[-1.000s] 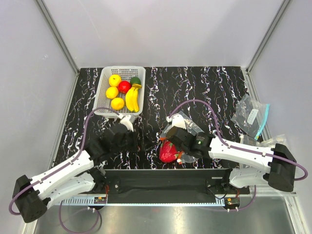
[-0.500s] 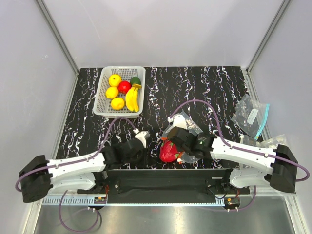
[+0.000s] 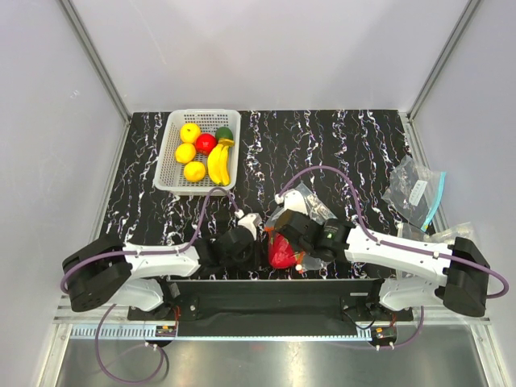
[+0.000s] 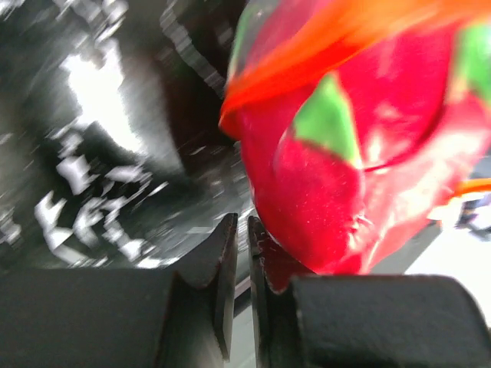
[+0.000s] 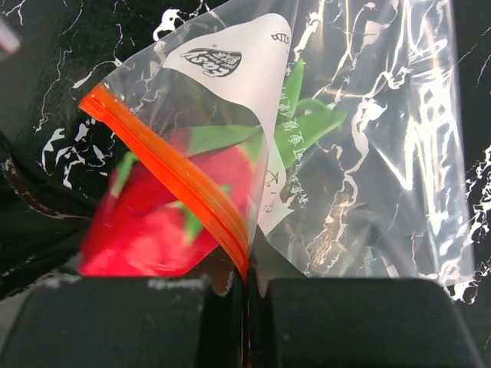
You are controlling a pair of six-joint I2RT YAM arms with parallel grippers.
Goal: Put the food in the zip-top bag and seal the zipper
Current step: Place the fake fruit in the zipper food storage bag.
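Observation:
The zip-top bag lies crumpled at the near middle of the table, with the pink-red dragon fruit at its mouth. My right gripper is shut on the orange zipper, which runs up and left from its jaws. My left gripper sits at the fruit's left side; its jaws are almost together with nothing seen between them. The dragon fruit bulges against the outside of the right finger. The banana bunch and round yellow fruits lie in the basket.
A white mesh basket stands at the back left, also holding a red and a green fruit. Another clear bag with a teal edge lies at the right edge. The black mounting rail runs along the table's near edge.
My left arm swung right from below the basket to the dragon fruit, and its jaws closed from wide open. The right gripper kept its hold on the zipper, barely moving.

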